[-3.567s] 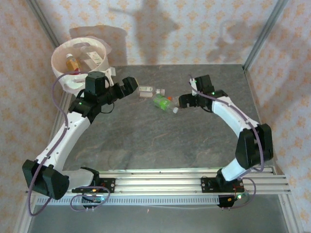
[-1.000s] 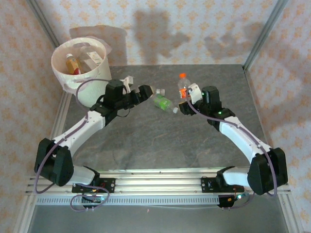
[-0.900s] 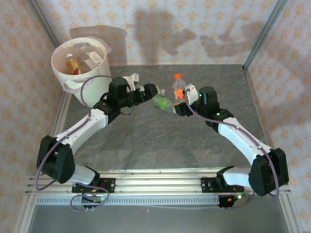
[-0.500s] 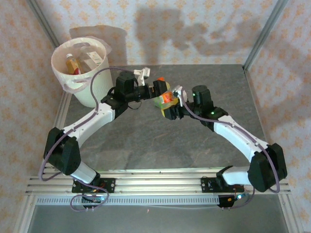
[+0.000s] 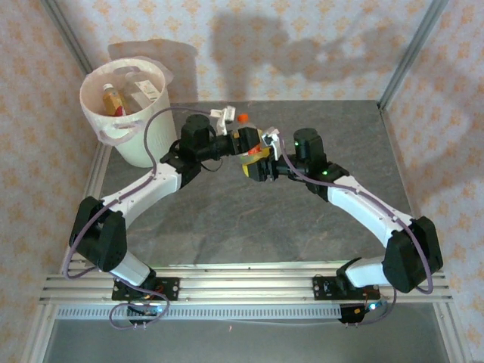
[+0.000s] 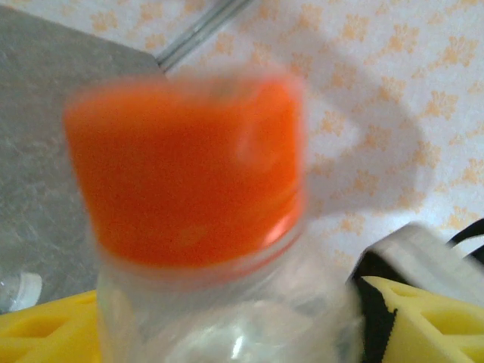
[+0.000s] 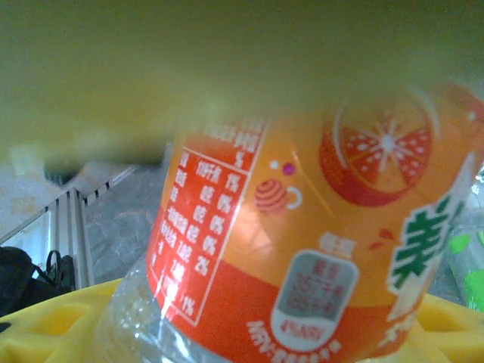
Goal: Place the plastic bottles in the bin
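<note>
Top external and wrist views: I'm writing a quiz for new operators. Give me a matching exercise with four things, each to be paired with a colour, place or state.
Things:
1. bottle cap
2. bin
3. table
4. right gripper

Matches:
a. grey
b. shut on the bottle
c. orange
d. at the far left corner

Pairs: 1-c, 2-d, 3-a, 4-b.
</note>
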`<act>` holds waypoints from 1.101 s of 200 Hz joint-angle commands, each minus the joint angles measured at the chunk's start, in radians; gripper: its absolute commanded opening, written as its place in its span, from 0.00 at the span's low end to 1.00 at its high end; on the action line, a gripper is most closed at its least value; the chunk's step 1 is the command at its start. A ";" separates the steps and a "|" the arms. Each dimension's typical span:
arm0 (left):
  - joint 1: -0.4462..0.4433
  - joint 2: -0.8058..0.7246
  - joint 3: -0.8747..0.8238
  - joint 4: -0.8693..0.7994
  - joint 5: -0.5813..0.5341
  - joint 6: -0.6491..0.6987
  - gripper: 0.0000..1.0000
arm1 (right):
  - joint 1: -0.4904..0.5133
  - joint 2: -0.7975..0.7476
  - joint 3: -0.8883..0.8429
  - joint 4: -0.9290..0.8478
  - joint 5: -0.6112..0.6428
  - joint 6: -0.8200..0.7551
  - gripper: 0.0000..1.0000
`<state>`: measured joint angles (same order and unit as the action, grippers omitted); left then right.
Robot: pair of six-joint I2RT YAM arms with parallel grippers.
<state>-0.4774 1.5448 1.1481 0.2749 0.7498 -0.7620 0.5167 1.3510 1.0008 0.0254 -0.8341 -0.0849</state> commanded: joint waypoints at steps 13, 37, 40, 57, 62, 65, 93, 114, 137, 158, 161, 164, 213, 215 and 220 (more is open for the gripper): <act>-0.001 -0.025 -0.013 0.042 0.083 0.008 0.78 | 0.007 -0.015 0.005 0.087 0.010 0.014 0.26; 0.001 -0.020 -0.014 0.025 0.085 0.023 0.67 | 0.007 -0.004 0.022 0.074 -0.019 0.009 0.28; 0.001 -0.019 -0.013 0.024 0.085 0.022 0.65 | 0.006 -0.003 0.025 0.068 -0.016 0.006 0.29; 0.002 -0.015 -0.007 0.029 0.070 0.009 0.60 | 0.007 0.003 0.041 0.024 -0.010 -0.021 0.35; 0.001 -0.015 -0.004 0.025 0.062 0.010 0.59 | 0.006 0.005 0.044 0.011 -0.010 -0.030 0.38; 0.001 -0.015 -0.002 0.021 0.056 0.009 0.59 | 0.007 0.006 0.046 0.003 -0.010 -0.035 0.40; 0.002 -0.030 0.043 -0.083 -0.020 0.058 0.57 | 0.007 0.004 0.068 -0.074 0.024 -0.086 0.68; 0.007 -0.056 0.079 -0.186 -0.115 0.118 0.57 | 0.007 -0.021 0.067 -0.096 0.063 -0.127 0.93; 0.029 -0.085 0.121 -0.259 -0.197 0.152 0.56 | 0.006 -0.065 0.049 -0.085 0.116 -0.134 0.99; 0.064 -0.114 0.165 -0.339 -0.279 0.180 0.55 | 0.006 -0.104 0.042 -0.078 0.203 -0.115 0.99; 0.072 -0.118 0.170 -0.349 -0.288 0.185 0.56 | 0.006 -0.109 0.040 -0.077 0.220 -0.111 0.99; 0.078 -0.125 0.177 -0.360 -0.300 0.194 0.56 | 0.006 -0.115 0.039 -0.077 0.240 -0.109 0.99; 0.139 -0.168 0.460 -0.719 -0.748 0.464 0.57 | 0.006 -0.187 0.000 -0.078 0.565 -0.081 0.99; 0.140 -0.166 0.473 -0.729 -0.782 0.468 0.57 | 0.006 -0.189 -0.001 -0.079 0.577 -0.080 0.99; 0.148 -0.161 0.504 -0.758 -0.848 0.475 0.57 | 0.007 -0.193 -0.004 -0.082 0.601 -0.076 0.99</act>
<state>-0.3439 1.4166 1.5105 -0.2722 0.2695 -0.4438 0.5194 1.1950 1.0267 -0.0628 -0.4408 -0.1799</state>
